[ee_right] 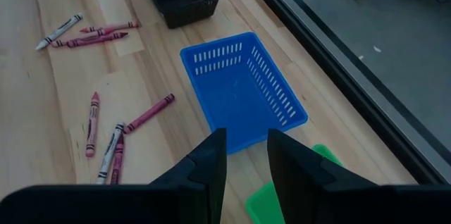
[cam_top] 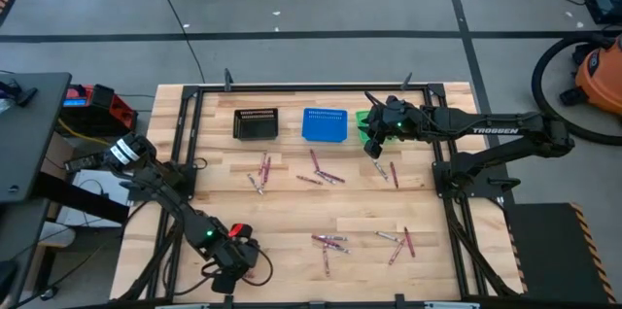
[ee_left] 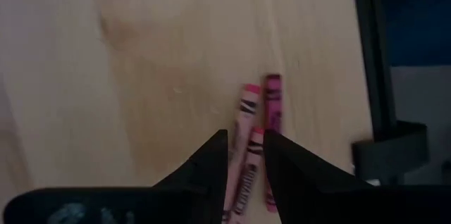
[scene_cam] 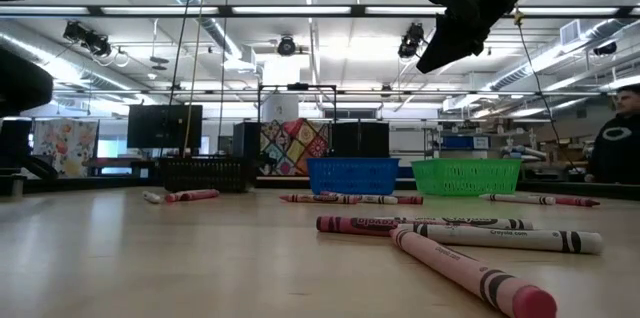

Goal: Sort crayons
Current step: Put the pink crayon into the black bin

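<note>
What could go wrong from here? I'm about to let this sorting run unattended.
The left gripper is low over three crayons lying side by side near the table's edge; closing could catch several or knock one off.

The right gripper hangs with open fingers between the blue basket and the green basket; a descent could clip a rim.

Pale wooden butcher-block table [cam_top: 292, 217], smooth with a soft satin sheen. Crayons [scene_cam: 470, 276] across the centre are waxy sticks in matt paper wrappers. Along the upper middle, black basket [cam_top: 256, 123], blue basket [ee_right: 243, 90] and green basket [scene_cam: 466, 175] are glossy plastic mesh. Black metal frame rails [cam_top: 311, 88] look matt
</note>
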Action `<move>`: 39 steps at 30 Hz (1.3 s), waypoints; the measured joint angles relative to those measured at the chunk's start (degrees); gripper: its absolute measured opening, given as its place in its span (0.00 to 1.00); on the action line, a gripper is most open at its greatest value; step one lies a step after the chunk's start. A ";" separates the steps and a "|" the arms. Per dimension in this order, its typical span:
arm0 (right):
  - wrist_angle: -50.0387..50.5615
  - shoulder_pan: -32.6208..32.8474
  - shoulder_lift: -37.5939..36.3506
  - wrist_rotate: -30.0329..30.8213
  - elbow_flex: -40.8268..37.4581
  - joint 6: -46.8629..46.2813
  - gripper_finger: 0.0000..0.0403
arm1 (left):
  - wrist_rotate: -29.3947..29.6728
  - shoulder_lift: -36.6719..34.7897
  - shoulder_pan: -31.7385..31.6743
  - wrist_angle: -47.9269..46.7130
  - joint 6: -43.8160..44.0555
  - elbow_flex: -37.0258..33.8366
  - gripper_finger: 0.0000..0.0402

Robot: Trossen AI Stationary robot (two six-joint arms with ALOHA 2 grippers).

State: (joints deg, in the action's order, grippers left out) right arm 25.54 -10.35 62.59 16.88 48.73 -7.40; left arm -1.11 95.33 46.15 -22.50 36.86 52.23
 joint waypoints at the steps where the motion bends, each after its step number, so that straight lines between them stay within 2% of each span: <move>1: 0.02 0.02 0.00 0.00 0.00 0.02 0.28 | 0.05 0.00 -0.09 0.00 -0.01 0.00 0.26; 13: 0.14 0.00 0.00 0.00 0.00 0.04 0.28 | -0.03 1.81 -1.39 4.17 -1.53 0.02 0.26; 39: 0.55 0.02 0.00 0.15 0.00 0.04 0.28 | -1.61 4.41 -0.94 4.79 -1.55 0.01 0.26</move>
State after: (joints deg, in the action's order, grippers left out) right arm 26.09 -10.33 62.59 17.04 48.73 -7.35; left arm -2.72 99.74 45.21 -17.72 35.31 52.24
